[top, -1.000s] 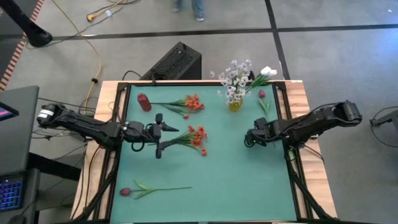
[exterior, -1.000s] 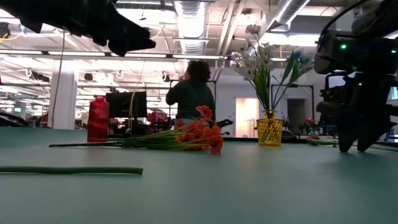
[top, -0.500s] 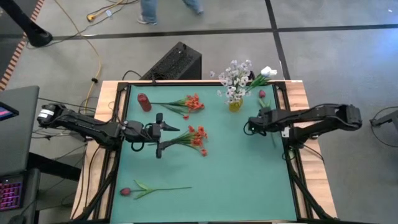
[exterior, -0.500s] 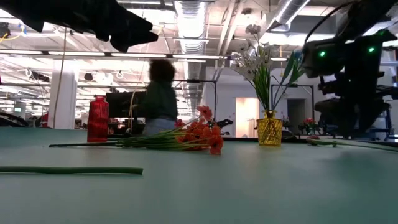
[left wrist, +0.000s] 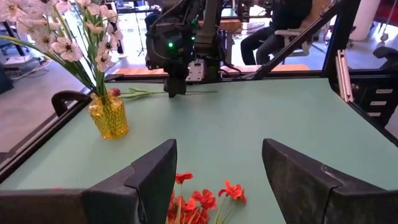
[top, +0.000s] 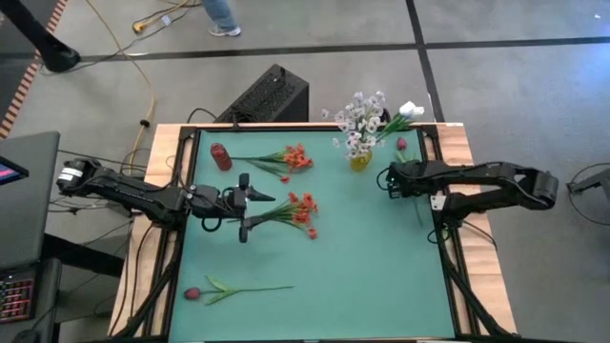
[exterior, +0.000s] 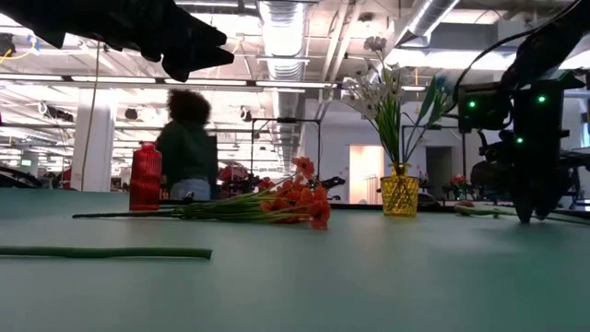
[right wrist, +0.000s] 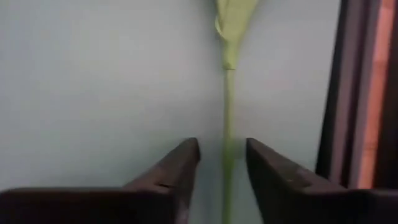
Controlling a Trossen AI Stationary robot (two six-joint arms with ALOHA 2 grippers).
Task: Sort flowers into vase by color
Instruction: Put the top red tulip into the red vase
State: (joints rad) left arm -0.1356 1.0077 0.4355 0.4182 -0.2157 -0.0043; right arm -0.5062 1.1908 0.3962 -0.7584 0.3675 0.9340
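I have the right gripper [top: 389, 178] down at the tabletop [top: 362, 257] near its right edge, just in front of the yellow vase [top: 359, 161] holding the white flowers [top: 360, 122]. Through the right wrist view its jaws stand parted astride the green stem [right wrist: 227, 118] of the dark red bud [top: 401, 145]; whether they touch it I can't quite tell. My left gripper [top: 250, 206] hovers with jaws released over the stems of the red-orange cluster [top: 301, 211]. Another red-orange cluster [top: 294, 158] lies beside the red vase [top: 221, 156], and a second dark red flower [top: 193, 293] lies at the near-left.
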